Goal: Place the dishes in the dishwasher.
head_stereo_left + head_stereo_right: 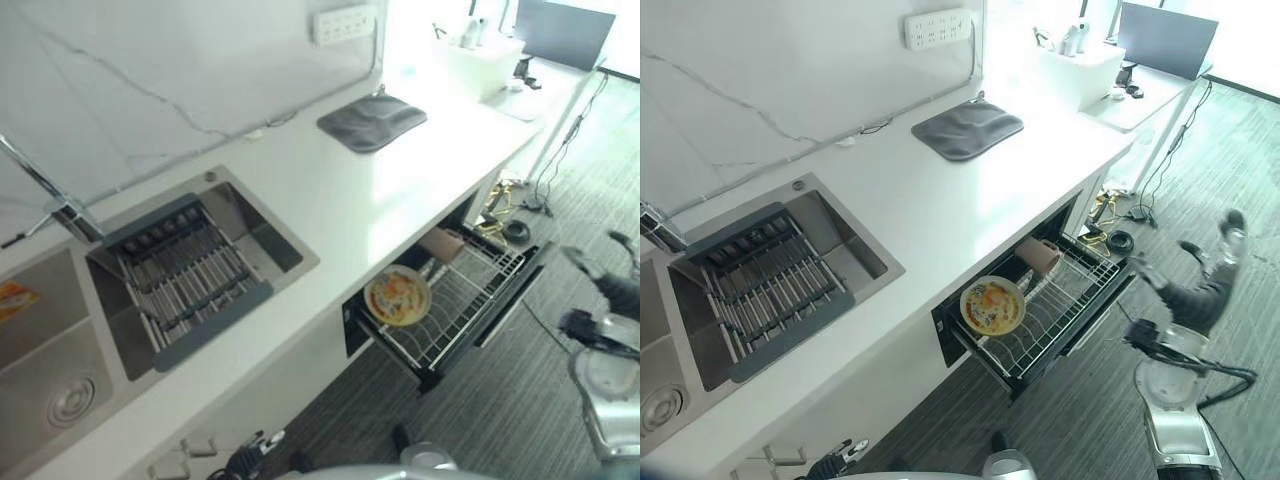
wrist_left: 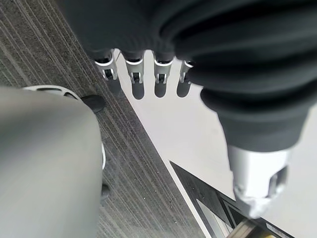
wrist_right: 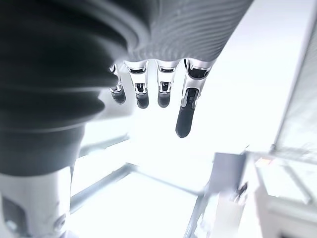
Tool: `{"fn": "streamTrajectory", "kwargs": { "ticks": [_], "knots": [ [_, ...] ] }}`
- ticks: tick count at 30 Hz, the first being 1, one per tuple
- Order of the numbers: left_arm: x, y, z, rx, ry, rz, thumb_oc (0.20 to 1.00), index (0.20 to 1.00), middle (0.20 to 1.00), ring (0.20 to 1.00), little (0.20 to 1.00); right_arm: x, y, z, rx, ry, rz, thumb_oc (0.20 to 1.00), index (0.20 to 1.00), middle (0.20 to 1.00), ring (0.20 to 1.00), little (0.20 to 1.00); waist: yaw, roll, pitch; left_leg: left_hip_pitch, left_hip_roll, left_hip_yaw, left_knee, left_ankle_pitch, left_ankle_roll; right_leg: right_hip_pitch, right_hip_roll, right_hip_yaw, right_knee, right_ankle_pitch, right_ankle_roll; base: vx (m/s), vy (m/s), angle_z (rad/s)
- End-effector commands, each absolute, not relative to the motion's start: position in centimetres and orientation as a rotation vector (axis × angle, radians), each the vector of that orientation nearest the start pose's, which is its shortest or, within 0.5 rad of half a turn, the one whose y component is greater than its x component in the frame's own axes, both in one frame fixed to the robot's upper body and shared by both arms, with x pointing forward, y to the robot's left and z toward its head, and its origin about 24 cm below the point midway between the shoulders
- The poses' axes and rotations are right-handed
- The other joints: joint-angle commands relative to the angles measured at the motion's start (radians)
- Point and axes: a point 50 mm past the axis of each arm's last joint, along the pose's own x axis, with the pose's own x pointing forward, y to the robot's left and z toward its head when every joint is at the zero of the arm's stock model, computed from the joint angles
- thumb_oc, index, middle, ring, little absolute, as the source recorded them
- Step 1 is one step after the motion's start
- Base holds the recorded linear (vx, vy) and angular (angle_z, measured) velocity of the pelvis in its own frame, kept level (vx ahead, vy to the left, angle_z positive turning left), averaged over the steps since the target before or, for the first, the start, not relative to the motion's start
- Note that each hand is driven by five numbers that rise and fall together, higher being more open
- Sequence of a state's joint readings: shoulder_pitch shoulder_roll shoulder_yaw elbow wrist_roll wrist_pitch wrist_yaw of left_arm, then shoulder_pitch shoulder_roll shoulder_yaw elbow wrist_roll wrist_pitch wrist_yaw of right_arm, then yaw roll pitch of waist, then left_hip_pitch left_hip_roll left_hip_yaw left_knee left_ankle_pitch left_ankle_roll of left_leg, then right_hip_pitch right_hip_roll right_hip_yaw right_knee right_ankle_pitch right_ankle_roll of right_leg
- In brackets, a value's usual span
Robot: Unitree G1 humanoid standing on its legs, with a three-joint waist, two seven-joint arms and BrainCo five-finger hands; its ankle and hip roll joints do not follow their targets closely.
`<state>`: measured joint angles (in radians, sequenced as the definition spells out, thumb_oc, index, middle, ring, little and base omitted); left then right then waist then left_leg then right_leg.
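Dishwasher rack [image 1: 1080,300]: plate [image 1: 992,305], seemingly well apart from fingers [image 1: 1230,222].

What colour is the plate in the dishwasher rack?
The plate is yellow-orange with a pale rim, clearest in the right eye view.

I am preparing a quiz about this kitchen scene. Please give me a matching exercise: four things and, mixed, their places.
Things:
1. plate
2. cup
3. grey mat
4. drying rack

Places:
A. over the sink
B. on the counter near the wall
C. front part of the pulled-out dishwasher rack
D. back of the dishwasher rack, under the counter edge

Pairs: 1-C, 2-D, 3-B, 4-A
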<state>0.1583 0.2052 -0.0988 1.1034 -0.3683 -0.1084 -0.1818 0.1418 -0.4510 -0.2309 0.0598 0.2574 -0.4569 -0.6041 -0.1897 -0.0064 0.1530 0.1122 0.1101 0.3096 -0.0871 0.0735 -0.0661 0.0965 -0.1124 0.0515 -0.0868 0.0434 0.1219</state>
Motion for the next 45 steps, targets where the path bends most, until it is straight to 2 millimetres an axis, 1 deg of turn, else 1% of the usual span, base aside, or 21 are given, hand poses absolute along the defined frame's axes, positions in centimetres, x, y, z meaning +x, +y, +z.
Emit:
{"fn": "streamTrajectory", "kwargs": {
  "ticks": [1, 4, 5, 9, 12, 13, 14, 15, 16, 17, 18, 23, 24, 25, 27, 29, 31, 33, 39, 42, 45],
  "knots": [
    [3.1, 21.3, -16.8, -0.161, 1.231, 0.077, 1.0, 1.0, 1.0, 1.0, 1.0, 19.7, -32.5, 11.1, 0.116, -0.558, -0.83, 1.0, 1.0, 1.0, 1.0, 1.0, 0.003, 0.013, 0.044, 0.017, -0.001, -0.039, 0.107, -0.167, 0.022, -0.048, -0.006, -0.058, 0.146, -0.124, -0.009, 0.08, -0.065, -0.01],
    [3.0, 21.7, -16.8, -0.147, 1.248, 0.063, 1.0, 1.0, 1.0, 1.0, 1.0, 18.9, -34.0, 8.4, 0.225, -0.455, -0.949, 1.0, 1.0, 1.0, 1.0, 1.0, 0.007, 0.012, 0.028, 0.036, -0.001, -0.043, 0.104, -0.174, 0.025, -0.026, -0.003, -0.063, 0.136, -0.125, -0.01, 0.07, -0.057, 0.01],
    [3.3, 21.8, -16.8, -0.131, 1.255, 0.036, 1.0, 1.0, 1.0, 1.0, 1.0, 18.3, -34.8, 6.0, 0.293, -0.37, -1.04, 1.0, 1.0, 1.0, 1.0, 1.0, 0.014, 0.016, 0.02, 0.052, -0.001, -0.048, 0.097, -0.175, 0.026, -0.007, -0.003, -0.07, 0.125, -0.123, -0.012, 0.07, -0.04, 0.05],
    [4.2, 21.9, -16.8, -0.128, 1.254, 0.019, 1.0, 1.0, 1.0, 1.0, 1.0, 18.0, -34.9, 3.2, 0.367, -0.267, -1.091, 1.0, 1.0, 1.0, 1.0, 1.0, 0.023, 0.024, 0.014, 0.067, -0.005, -0.058, 0.085, -0.173, 0.027, 0.011, -0.003, -0.077, 0.109, -0.116, -0.012, 0.04, -0.011, 0.08],
    [4.6, 21.8, -16.8, -0.123, 1.256, 0.01, 1.0, 1.0, 1.0, 1.0, 1.0, 18.0, -34.1, 0.6, 0.478, -0.177, -1.099, 1.0, 1.0, 1.0, 1.0, 1.0, 0.032, 0.028, 0.011, 0.078, -0.008, -0.066, 0.084, -0.176, 0.031, 0.023, -0.005, -0.084, 0.105, -0.114, -0.015, 0.05, -0.026, 0.04],
    [5.0, 21.8, -16.8, -0.115, 1.262, -0.001, 1.0, 1.0, 1.0, 1.0, 1.0, 18.1, -33.1, -1.7, 0.586, -0.095, -1.102, 1.0, 1.0, 1.0, 1.0, 1.0, 0.042, 0.032, 0.008, 0.084, -0.01, -0.073, 0.085, -0.178, 0.034, 0.032, -0.006, -0.091, 0.103, -0.115, -0.019, 0.04, -0.033, 0.08],
    [5.0, 21.8, -16.8, -0.115, 1.262, 0.0, 1.0, 1.0, 1.0, 1.0, 1.0, 18.1, -33.1, -1.7, 0.588, -0.096, -1.101, 1.0, 1.0, 1.0, 1.0, 1.0, 0.041, 0.031, 0.009, 0.084, -0.01, -0.073, 0.085, -0.178, 0.034, 0.033, -0.006, -0.091, 0.103, -0.115, -0.019, 0.04, -0.037, 0.11],
    [5.1, 21.8, -16.8, -0.108, 1.266, -0.008, 1.0, 1.0, 1.0, 1.0, 1.0, 18.0, -32.7, -2.6, 0.636, -0.066, -1.105, 1.0, 1.0, 1.0, 1.0, 1.0, 0.046, 0.033, 0.009, 0.087, -0.011, -0.076, 0.086, -0.179, 0.035, 0.036, -0.007, -0.095, 0.102, -0.116, -0.02, 0.04, -0.044, 0.08],
    [5.2, 21.7, -16.8, -0.087, 1.279, -0.031, 1.0, 1.0, 1.0, 1.0, 1.0, 17.9, -31.7, -4.6, 0.738, 0.011, -1.131, 1.0, 1.0, 1.0, 1.0, 1.0, 0.057, 0.039, 0.006, 0.091, -0.014, -0.083, 0.087, -0.182, 0.036, 0.045, -0.01, -0.105, 0.099, -0.117, -0.022, 0.04, -0.047, 0.07],
    [5.2, 21.7, -16.8, -0.083, 1.281, -0.036, 1.0, 1.0, 1.0, 1.0, 1.0, 17.8, -31.6, -4.9, 0.747, 0.02, -1.132, 1.0, 1.0, 1.0, 1.0, 1.0, 0.059, 0.04, 0.006, 0.092, -0.014, -0.084, 0.087, -0.182, 0.036, 0.046, -0.01, -0.107, 0.098, -0.117, -0.022, 0.08, -0.064, 0.13],
    [5.3, 21.4, -16.9, -0.037, 1.297, -0.092, 1.0, 1.0, 1.0, 1.0, 1.0, 18.1, -30.5, -6.5, 0.812, 0.094, -1.13, 1.0, 1.0, 1.0, 1.0, 1.0, 0.073, 0.051, 0.005, 0.098, -0.016, -0.09, 0.088, -0.182, 0.037, 0.057, -0.014, -0.119, 0.092, -0.116, -0.024, 0.08, -0.046, 0.14],
    [4.9, 20.9, -17.0, -0.002, 1.33, -0.153, 1.0, 1.0, 1.0, 1.0, 1.0, 19.5, -28.7, -7.9, 0.902, 0.188, -1.071, 1.0, 1.0, 1.0, 1.0, 1.0, 0.098, 0.081, 0.011, 0.103, -0.028, -0.105, 0.105, -0.187, 0.037, 0.067, -0.028, -0.142, 0.092, -0.111, -0.022, 0.11, -0.022, 0.16],
    [5.1, 20.4, -17.1, -0.002, 1.332, -0.177, 1.0, 1.0, 1.0, 1.0, 1.0, 21.3, -28.0, -7.3, 0.92, 0.191, -0.96, 1.0, 1.0, 1.0, 1.0, 1.0, 0.109, 0.099, 0.024, 0.084, -0.039, -0.123, 0.12, -0.186, 0.034, 0.049, -0.041, -0.151, 0.112, -0.114, -0.023, 0.06, 0.074, 0.1],
    [5.4, 20.1, -17.0, -0.005, 1.324, -0.193, 1.0, 1.0, 1.0, 1.0, 1.0, 22.1, -27.9, -7.0, 0.976, 0.184, -0.91, 1.0, 1.0, 1.0, 1.0, 1.0, 0.113, 0.112, 0.032, 0.068, -0.047, -0.131, 0.128, -0.184, 0.033, 0.035, -0.049, -0.154, 0.119, -0.114, -0.021, 0.01, 0.113, 0.13],
    [5.7, 19.4, -17.1, -0.016, 1.308, -0.216, 1.0, 1.0, 1.0, 1.0, 1.0, 23.5, -28.4, -6.0, 0.968, 0.163, -0.827, 1.0, 1.0, 1.0, 1.0, 1.0, 0.118, 0.134, 0.044, 0.043, -0.059, -0.14, 0.136, -0.18, 0.033, 0.011, -0.062, -0.152, 0.126, -0.108, -0.016, -0.01, 0.108, 0.09],
    [6.0, 18.3, -17.1, -0.059, 1.285, -0.236, 1.0, 1.0, 1.0, 1.0, 1.0, 26.0, -29.7, -3.4, 0.915, 0.13, -0.698, 1.0, 1.0, 1.0, 1.0, 1.0, 0.124, 0.17, 0.064, 0.005, -0.079, -0.148, 0.157, -0.176, 0.029, -0.025, -0.078, -0.149, 0.143, -0.106, -0.012, 0.01, 0.172, 0.0],
    [6.3, 17.9, -17.0, -0.077, 1.271, -0.246, 1.0, 1.0, 1.0, 1.0, 1.0, 26.9, -30.3, -2.1, 0.888, 0.105, -0.652, 1.0, 1.0, 1.0, 1.0, 1.0, 0.126, 0.186, 0.073, -0.017, -0.088, -0.151, 0.166, -0.176, 0.028, -0.046, -0.084, -0.145, 0.152, -0.108, -0.011, -0.07, 0.154, 0.03],
    [7.4, 17.3, -16.8, -0.095, 1.219, -0.271, 1.0, 1.0, 1.0, 1.0, 1.0, 29.0, -31.2, 0.7, 0.833, 0.043, -0.549, 1.0, 1.0, 1.0, 1.0, 1.0, 0.131, 0.215, 0.111, -0.062, -0.105, -0.162, 0.176, -0.173, 0.028, -0.087, -0.091, -0.132, 0.163, -0.109, -0.012, -0.2, 0.157, 0.0],
    [9.1, 17.3, -16.3, -0.137, 1.134, -0.262, 1.0, 1.0, 1.0, 1.0, 1.0, 32.3, -32.5, 6.4, 0.68, -0.03, -0.395, 1.0, 1.0, 1.0, 1.0, 1.0, 0.135, 0.237, 0.189, -0.124, -0.117, -0.17, 0.198, -0.165, 0.025, -0.157, -0.1, -0.123, 0.198, -0.108, -0.02, -0.1, 0.07, -0.03],
    [9.8, 17.5, -16.1, -0.131, 1.104, -0.257, 1.0, 1.0, 1.0, 1.0, 1.0, 33.3, -32.4, 8.2, 0.622, -0.048, -0.341, 1.0, 1.0, 1.0, 1.0, 1.0, 0.137, 0.234, 0.216, -0.156, -0.117, -0.166, 0.223, -0.169, 0.025, -0.194, -0.107, -0.122, 0.226, -0.112, -0.021, -0.1, 0.018, -0.1],
    [11.6, 18.4, -15.5, -0.107, 1.048, -0.242, 1.0, 1.0, 1.0, 1.0, 1.0, 34.8, -31.4, 10.8, 0.567, -0.096, -0.252, 1.0, 1.0, 1.0, 1.0, 1.0, 0.142, 0.215, 0.267, -0.234, -0.108, -0.162, 0.282, -0.173, 0.029, -0.278, -0.112, -0.116, 0.295, -0.123, -0.027, -0.2, -0.054, -0.15]
  ]
}}
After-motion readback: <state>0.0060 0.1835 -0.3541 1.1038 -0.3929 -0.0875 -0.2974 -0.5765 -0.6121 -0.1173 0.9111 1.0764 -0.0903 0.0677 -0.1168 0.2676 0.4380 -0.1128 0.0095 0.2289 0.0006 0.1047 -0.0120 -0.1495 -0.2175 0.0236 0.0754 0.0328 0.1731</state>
